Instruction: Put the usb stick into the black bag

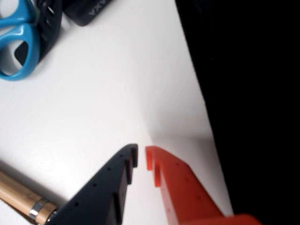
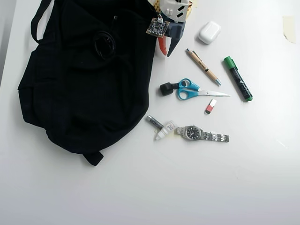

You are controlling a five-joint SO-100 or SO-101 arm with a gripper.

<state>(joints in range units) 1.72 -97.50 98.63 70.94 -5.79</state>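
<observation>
1. Red-bodied usb stick (image 2: 210,107), pale end uppermost in the overhead view; lies on the white worktop (image 2: 150,187) just below the scissors (image 2: 194,90) blade, between scissors and watch (image 2: 201,134). Long axis slightly tilted from vertical in that view.
2. End effector (image 2: 165,50): near the top edge, beside the black bag (image 2: 84,79). The stick lies down and to the right of it, well apart, with the scissors between.
3. Jaws: one dark, one orange, tips nearly together with a thin gap and nothing held in the wrist view (image 1: 141,157).
4. Wrist view does not show the stick; likely outside its frame.
5. Black bag: left of everything, unzipped state unclear.
</observation>
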